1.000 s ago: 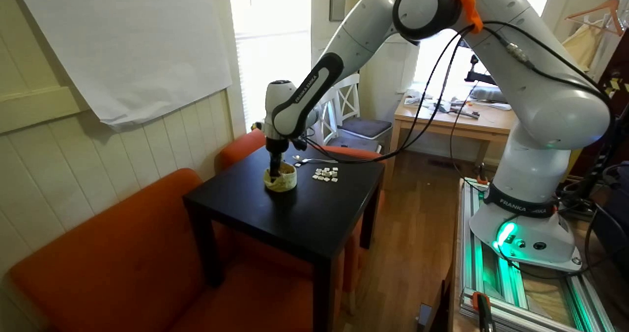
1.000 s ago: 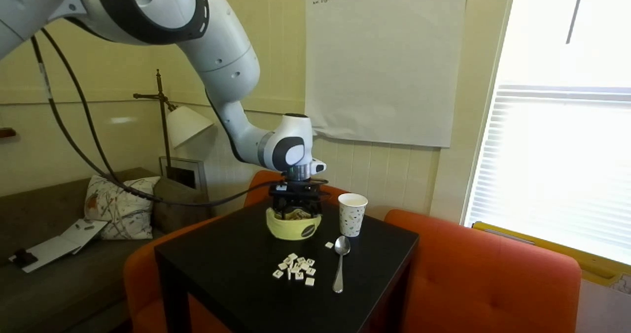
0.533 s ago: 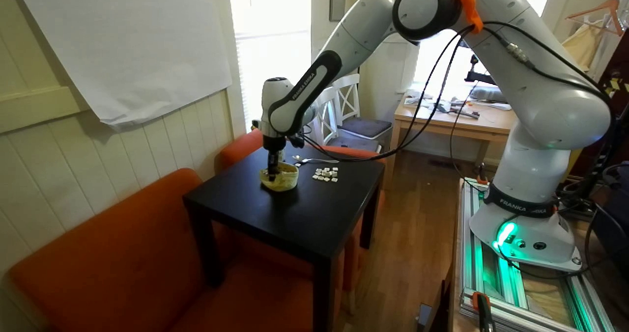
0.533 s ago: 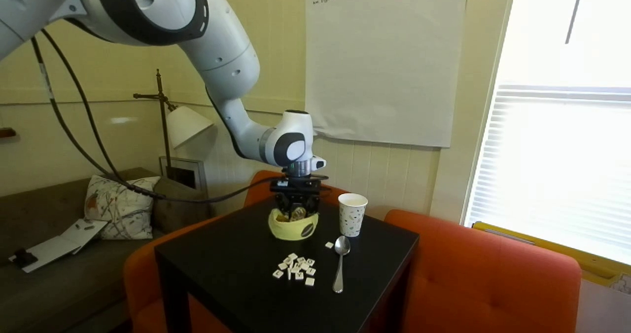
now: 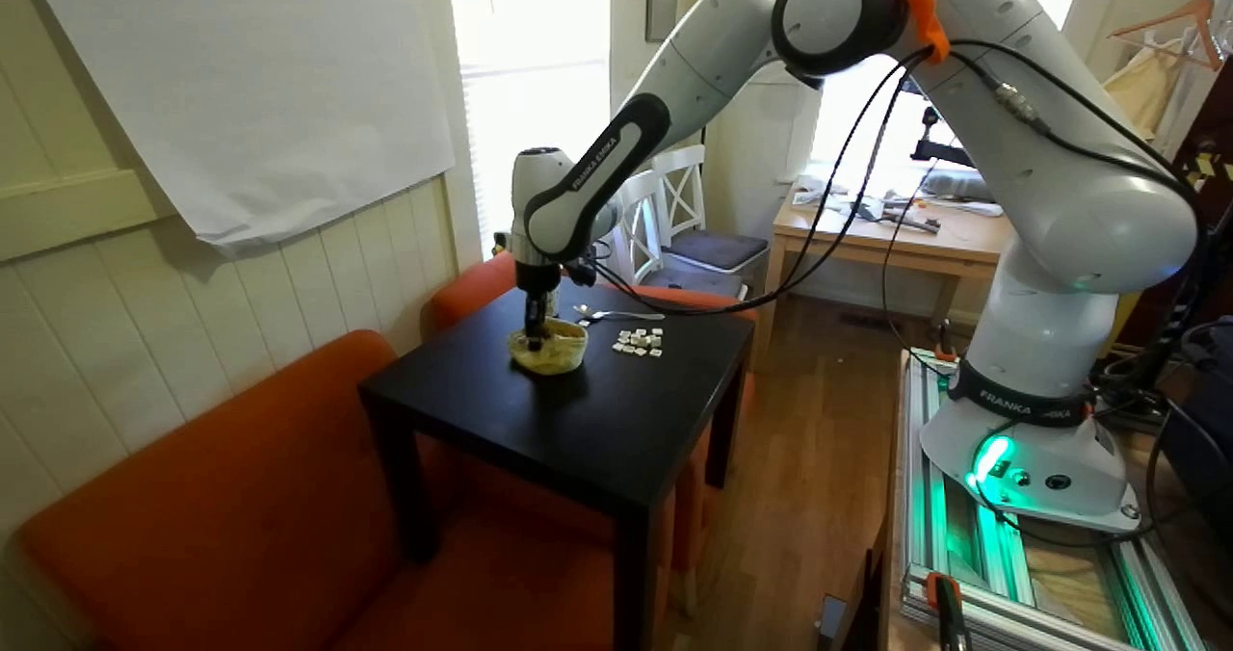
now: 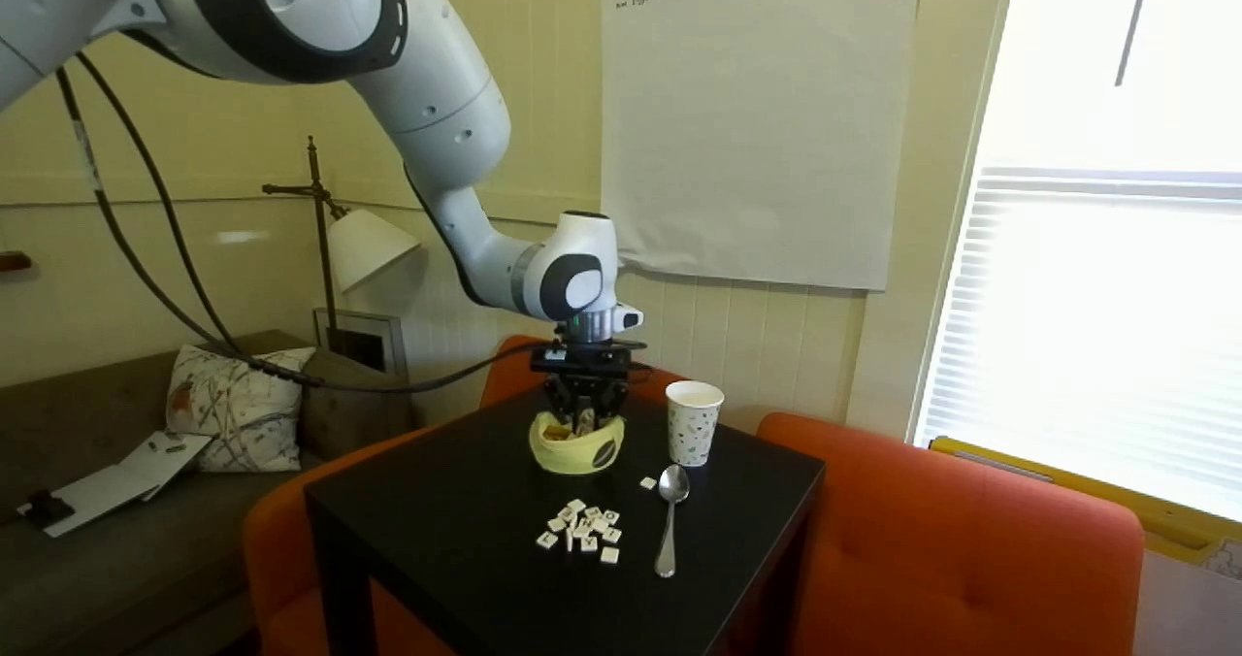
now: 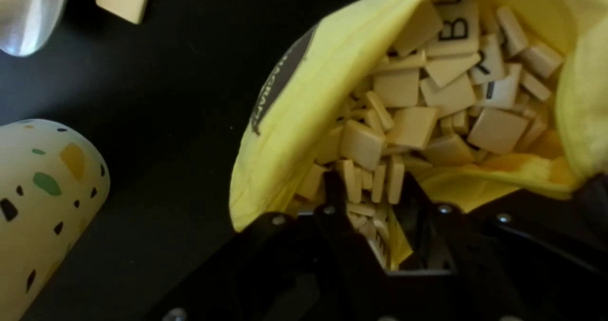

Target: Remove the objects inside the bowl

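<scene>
The soft yellow bowl (image 6: 568, 458) stands on the black table (image 6: 437, 510), also visible as a yellow bowl (image 5: 568, 354) under the arm. Many cream letter tiles (image 7: 413, 126) fill it in the wrist view. My gripper (image 7: 372, 183) points down into the bowl at its near side. Its black fingers (image 7: 334, 188) are drawn together on several tiles (image 7: 395, 178) standing on edge between them. In an exterior view the gripper (image 6: 586, 425) has pale tiles showing between its fingertips, at rim height. The fingertips' lowest ends are partly hidden by the bowl.
A patterned paper cup (image 6: 692, 433) stands close beside the bowl. A metal spoon (image 6: 667, 544) lies in front of the cup, with a single tile (image 6: 648, 482) near its head. A cluster of loose tiles (image 6: 589, 543) lies on the table before the bowl.
The fingers have moved toward each other around tiles. My gripper has shifted a little across the bowl, whose soft wall has changed shape. Table items stay put.
</scene>
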You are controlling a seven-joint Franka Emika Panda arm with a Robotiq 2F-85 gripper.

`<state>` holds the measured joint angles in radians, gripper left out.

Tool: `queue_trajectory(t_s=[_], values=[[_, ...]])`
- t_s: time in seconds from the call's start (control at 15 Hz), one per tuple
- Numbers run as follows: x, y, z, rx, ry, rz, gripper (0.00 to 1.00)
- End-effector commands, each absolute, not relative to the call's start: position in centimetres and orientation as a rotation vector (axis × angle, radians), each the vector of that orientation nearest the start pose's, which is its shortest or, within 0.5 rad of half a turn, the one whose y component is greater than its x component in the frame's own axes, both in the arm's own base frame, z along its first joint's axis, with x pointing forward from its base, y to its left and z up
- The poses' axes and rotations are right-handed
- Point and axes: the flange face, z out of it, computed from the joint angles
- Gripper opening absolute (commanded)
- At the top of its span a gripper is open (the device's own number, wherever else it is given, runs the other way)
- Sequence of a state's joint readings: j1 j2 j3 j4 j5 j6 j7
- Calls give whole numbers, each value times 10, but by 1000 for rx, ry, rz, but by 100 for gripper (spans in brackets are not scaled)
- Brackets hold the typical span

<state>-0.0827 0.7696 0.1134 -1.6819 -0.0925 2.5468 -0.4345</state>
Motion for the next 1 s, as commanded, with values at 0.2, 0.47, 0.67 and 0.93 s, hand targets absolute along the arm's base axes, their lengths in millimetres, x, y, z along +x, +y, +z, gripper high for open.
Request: queue_trajectory(t_s=[0.2,0.47,0.67,0.93], values=[[678,11,206,-3060,-447,-76,6],[669,5,233,-3038,-197,-48,6],[661,-5,249,-3046,10,-91,6],[642,-38,244,-3097,327,-92,6]])
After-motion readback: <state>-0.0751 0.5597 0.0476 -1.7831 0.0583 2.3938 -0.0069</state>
